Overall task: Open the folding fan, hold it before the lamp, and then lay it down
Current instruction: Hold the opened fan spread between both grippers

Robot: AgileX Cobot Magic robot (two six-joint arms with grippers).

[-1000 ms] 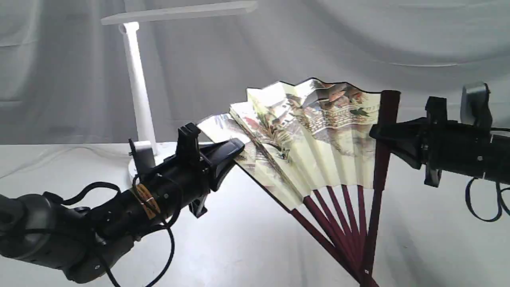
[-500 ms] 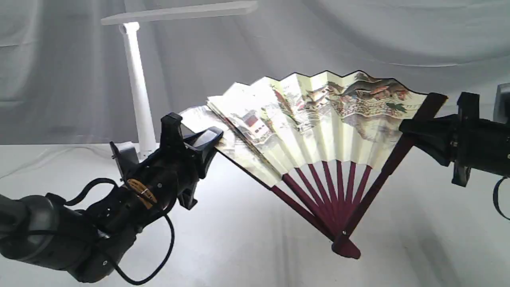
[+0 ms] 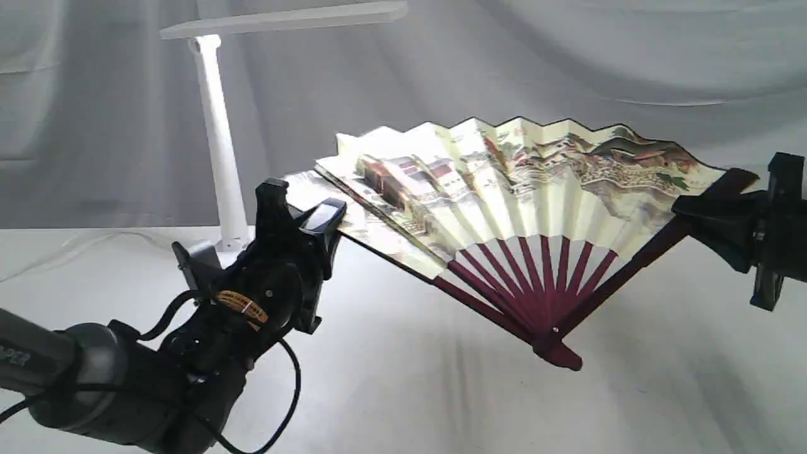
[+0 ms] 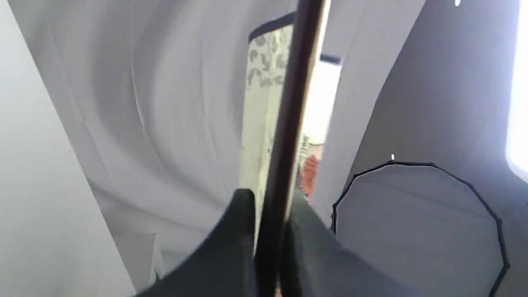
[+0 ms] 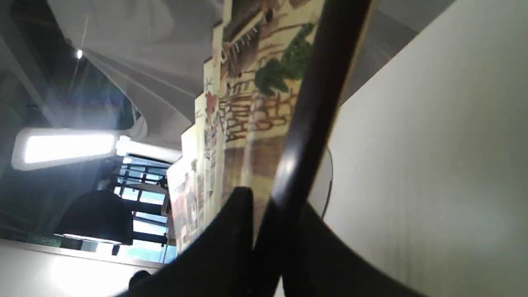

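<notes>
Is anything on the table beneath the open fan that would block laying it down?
Nothing visible does. The folding fan hangs between the left pincer and right pincer, and no object shows on the table cloth beneath it. The lamp stands farther back, to the left in the exterior view.

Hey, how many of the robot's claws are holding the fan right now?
2. The left claw pinches the outer rib of the folding fan nearest the lamp; the right claw pinches the opposite outer rib.
</notes>
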